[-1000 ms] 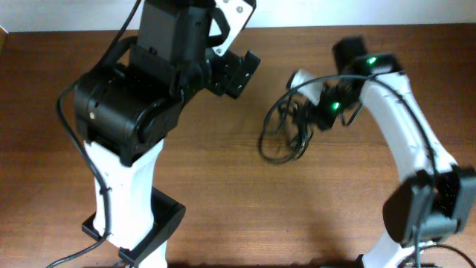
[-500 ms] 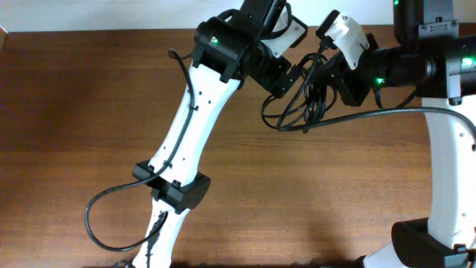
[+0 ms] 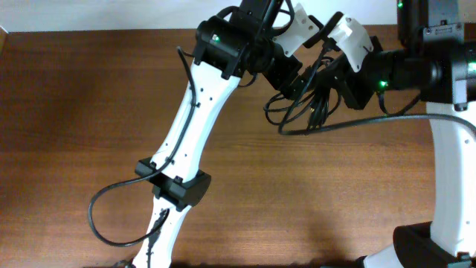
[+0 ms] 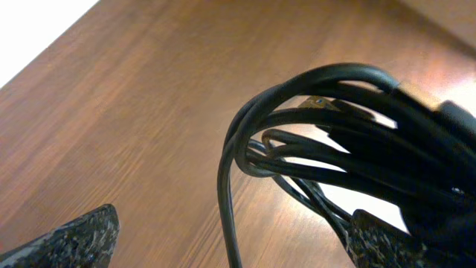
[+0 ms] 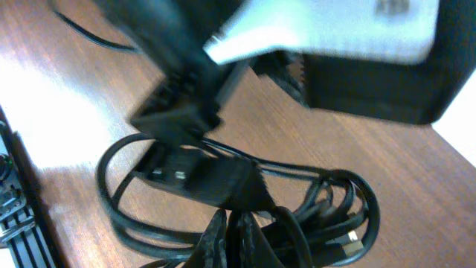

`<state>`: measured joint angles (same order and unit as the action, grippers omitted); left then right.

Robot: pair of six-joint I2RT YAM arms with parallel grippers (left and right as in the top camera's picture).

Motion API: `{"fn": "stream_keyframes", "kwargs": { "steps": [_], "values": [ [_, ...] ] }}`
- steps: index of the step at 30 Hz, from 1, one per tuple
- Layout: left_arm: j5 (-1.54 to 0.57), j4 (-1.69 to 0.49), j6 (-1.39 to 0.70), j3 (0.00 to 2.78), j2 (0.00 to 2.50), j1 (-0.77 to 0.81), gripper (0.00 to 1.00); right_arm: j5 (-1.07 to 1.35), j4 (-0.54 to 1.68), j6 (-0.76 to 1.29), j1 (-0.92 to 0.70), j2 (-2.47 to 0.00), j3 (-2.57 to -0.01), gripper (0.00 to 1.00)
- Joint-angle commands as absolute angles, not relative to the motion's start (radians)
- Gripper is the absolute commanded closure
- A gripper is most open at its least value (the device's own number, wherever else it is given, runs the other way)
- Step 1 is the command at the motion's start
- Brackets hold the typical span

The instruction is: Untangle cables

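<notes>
The cables (image 3: 306,110) are a tangle of thin black loops hanging above the wooden table (image 3: 74,112). My right gripper (image 3: 329,83) comes in from the right and is shut on the top of the tangle. In the right wrist view its fingers (image 5: 223,242) pinch together on the cables (image 5: 327,216), and a metallic plug (image 5: 351,240) shows. My left gripper (image 3: 297,80) is open right beside the tangle's left side. In the left wrist view its fingertips (image 4: 82,238) stand wide apart, one strand (image 4: 225,201) hangs between them, and the bundle (image 4: 349,141) is just ahead.
A thick black arm cable (image 3: 111,219) loops over the table by the left arm's base. The right arm's own cable (image 3: 387,117) runs out from under the tangle to the right. The table's far edge meets a white wall (image 3: 74,15).
The left arm has swung out to the tangle, its open gripper creeping right against the loops. The right gripper has carried the tangle up and slightly to the right.
</notes>
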<state>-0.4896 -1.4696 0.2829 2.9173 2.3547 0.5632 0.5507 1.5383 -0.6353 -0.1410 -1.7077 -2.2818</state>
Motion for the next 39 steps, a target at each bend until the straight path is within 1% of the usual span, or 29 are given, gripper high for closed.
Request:
{"fn": "stream_keyframes", "kwargs": {
  "steps": [1, 6, 7, 8, 9, 10, 12, 13, 15, 16, 18, 21, 24, 25, 28, 34, 39],
  "values": [
    [-0.689, -1.429, 0.336, 2.925, 2.411, 0.567, 0.01, 0.591, 1.526, -0.626, -0.143, -1.626, -2.312, 0.96],
    [-0.826, -1.423, 0.399, 2.925, 2.429, 0.567, 0.02, 0.591, 1.526, -0.626, -0.143, -1.582, -2.312, 0.96],
    [-0.832, -1.423, 0.399, 2.925, 2.429, 0.567, 0.16, 0.591, 1.527, -0.622, -0.143, -1.579, -2.312, 0.96],
    [-0.841, -1.422, 0.399, 2.925, 2.429, 0.567, 0.44, 0.591, 1.528, -0.619, -0.143, -1.577, -2.312, 0.96],
    [-0.842, -1.422, 0.399, 2.925, 2.429, 0.567, 0.81, 0.591, 1.53, -0.619, -0.143, -1.575, -2.312, 0.96],
    [-0.842, -1.422, 0.399, 2.925, 2.429, 0.567, 1.0, 0.591, 1.533, -0.619, -0.143, -1.575, -2.312, 0.96],
    [-0.816, -1.426, 0.398, 2.925, 2.429, 0.562, 1.0, 0.585, 1.538, -0.619, -0.143, -1.575, -2.312, 0.96],
    [-0.764, -1.436, 0.388, 2.925, 2.429, 0.55, 1.0, 0.572, 1.543, -0.619, -0.141, -1.575, -2.312, 0.96],
    [-0.581, -1.466, 0.278, 2.926, 2.429, 0.484, 1.0, 0.574, 1.545, -0.63, -0.09, -1.575, -2.312, 0.96],
    [-0.525, -1.486, 0.241, 2.931, 2.429, 0.44, 1.0, 0.592, 1.545, -0.647, -0.059, -1.575, -2.312, 0.96],
    [-0.467, -1.528, 0.185, 2.949, 2.429, 0.339, 1.0, 0.675, 1.541, -0.676, 0.041, -1.577, -2.312, 0.96],
    [-0.399, -1.634, 0.04, 2.996, 2.429, 0.107, 1.0, 0.81, 1.537, -0.704, 0.29, -1.603, -2.312, 0.96],
    [-0.426, -1.688, -0.011, 3.023, 2.427, -0.034, 1.0, 0.837, 1.554, -0.722, 0.446, -1.639, -2.31, 0.96],
    [-0.457, -1.688, -0.007, 3.023, 2.424, -0.058, 1.0, 0.849, 1.565, -0.727, 0.46, -1.644, -2.31, 0.96],
    [-0.464, -1.688, 0.015, 3.023, 2.418, -0.04, 1.0, 0.85, 1.587, -0.753, 0.431, -1.647, -2.31, 0.96],
    [-0.417, -1.673, 0.141, 3.023, 2.418, 0.242, 1.0, 0.787, 1.616, -0.756, 0.29, -1.647, -2.304, 0.96],
    [-0.419, -1.643, 0.147, 3.05, 2.401, 0.374, 1.0, 0.686, 1.608, -0.755, 0.208, -1.67, -2.257, 0.96]
  ]
}}
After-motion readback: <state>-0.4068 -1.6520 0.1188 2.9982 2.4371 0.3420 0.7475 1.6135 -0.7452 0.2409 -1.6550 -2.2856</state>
